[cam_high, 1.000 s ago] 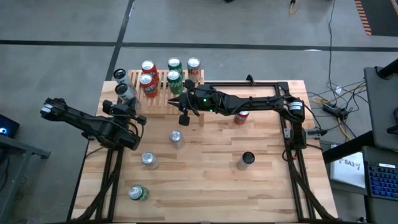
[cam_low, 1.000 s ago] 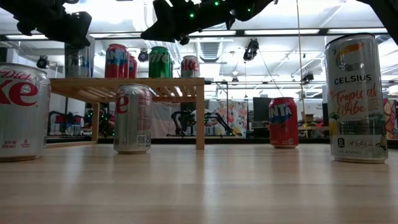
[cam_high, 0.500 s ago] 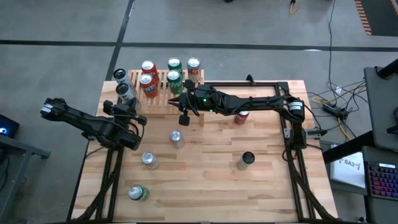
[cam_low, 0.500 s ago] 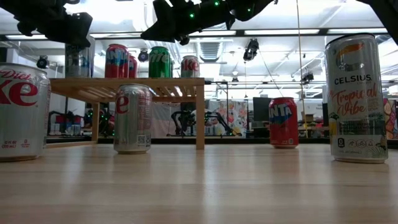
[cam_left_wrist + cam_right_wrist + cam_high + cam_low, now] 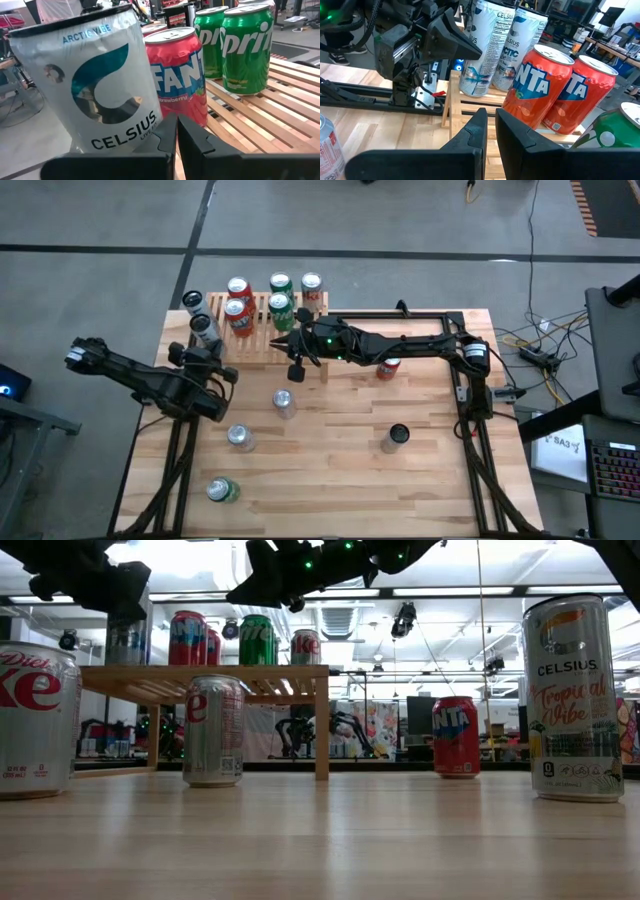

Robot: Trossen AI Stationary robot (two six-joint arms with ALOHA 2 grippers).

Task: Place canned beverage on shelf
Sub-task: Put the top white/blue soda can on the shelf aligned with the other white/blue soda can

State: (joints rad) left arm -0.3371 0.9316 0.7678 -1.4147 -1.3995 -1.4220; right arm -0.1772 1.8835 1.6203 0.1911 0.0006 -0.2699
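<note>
Currently both end effectors are closed and empty: left end effector (image 5: pixel 205 352) beside the shelf (image 5: pixel 262 345), right end effector (image 5: pixel 296 370) at its front. Next: open on a loose can (image 5: pixel 285 402).

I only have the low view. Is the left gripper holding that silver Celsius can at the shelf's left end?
Observer: No. In the left wrist view the left gripper is shut and empty, with the Arctic Vibe can just ahead of it.
Operator: Any free room on the shelf?
Observer: From above, the shelf has a bare strip of slats along its near side.
Operator: Any cans I can't see?
Observer: A green can stands on the table on the left arm's side, far from the shelf.
</note>
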